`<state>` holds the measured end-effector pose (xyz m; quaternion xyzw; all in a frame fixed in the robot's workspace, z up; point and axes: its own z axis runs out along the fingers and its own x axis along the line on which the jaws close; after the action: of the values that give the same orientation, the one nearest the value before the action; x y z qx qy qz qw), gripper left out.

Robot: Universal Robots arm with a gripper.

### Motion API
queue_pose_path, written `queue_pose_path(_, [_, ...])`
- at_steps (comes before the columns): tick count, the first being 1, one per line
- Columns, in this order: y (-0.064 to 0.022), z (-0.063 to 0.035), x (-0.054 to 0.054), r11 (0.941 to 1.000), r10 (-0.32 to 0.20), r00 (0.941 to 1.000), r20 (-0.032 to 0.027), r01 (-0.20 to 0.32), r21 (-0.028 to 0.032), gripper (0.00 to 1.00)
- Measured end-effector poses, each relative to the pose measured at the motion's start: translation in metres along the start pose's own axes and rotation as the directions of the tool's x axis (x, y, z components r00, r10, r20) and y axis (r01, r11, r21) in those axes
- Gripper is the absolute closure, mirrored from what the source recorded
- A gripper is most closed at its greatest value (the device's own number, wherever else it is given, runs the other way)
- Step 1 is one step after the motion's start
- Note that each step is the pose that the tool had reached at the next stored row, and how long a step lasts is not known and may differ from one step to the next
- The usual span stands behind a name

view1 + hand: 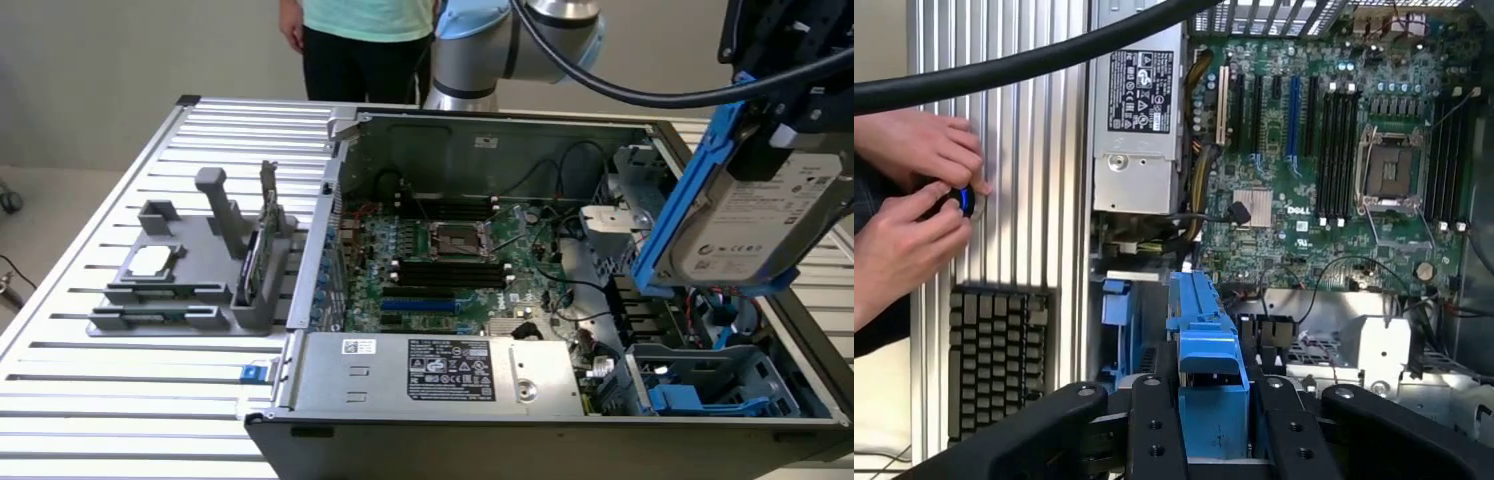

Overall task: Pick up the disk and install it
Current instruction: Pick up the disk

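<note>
The gripper (771, 150) hangs in the upper part of the exterior view's right, and its black fingers (1154, 430) are closed partway on the disk (754, 230), pinching the blue frame that runs round it. The disk is in the air, tilted with its white label facing the camera. It is above the right-hand side of the open computer case (481, 122) and touches nothing else.

The step in hand appears to be carrying the disk over to its slot. The drive bay (707, 385), with blue frames already in it, sits in the lower part of the exterior view's right, below the disk.

To do this well, the disk should be squared to the bay's opening while it hangs free, since a tilted frame would likely jam on the rails. Loose black cables (577, 292) lie between the green circuit board (454, 270) and the bay, and they could snag a low edge. A person's hands (919, 150) are over the slatted counter (134, 400) beside the case, so slow travel seems wise.
</note>
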<state>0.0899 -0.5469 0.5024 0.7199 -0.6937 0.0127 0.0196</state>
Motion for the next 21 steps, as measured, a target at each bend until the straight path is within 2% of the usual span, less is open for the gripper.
queue_pose_path(4, [-0.0067, 0.0034, 0.013, 1.0000, 0.000, 1.0000, 0.0000, 0.000, 0.0001, 0.67])
queue_pose_path(9, [-0.0096, 0.0131, 0.034, 1.0000, 0.000, 1.0000, 0.0002, 0.000, 0.0002, 0.67])
queue_pose_path(14, [-0.0160, 0.0221, 0.036, 1.0000, 0.000, 1.0000, 0.0000, 0.000, 0.0001, 0.67])
queue_pose_path(19, [-0.0164, 0.0314, 0.035, 1.0000, 0.007, 1.0000, 0.0003, -0.007, -0.0003, 0.67])
queue_pose_path(21, [-0.0165, 0.0349, 0.034, 0.9999, 0.011, 0.9999, 0.0004, -0.011, -0.0021, 0.67])
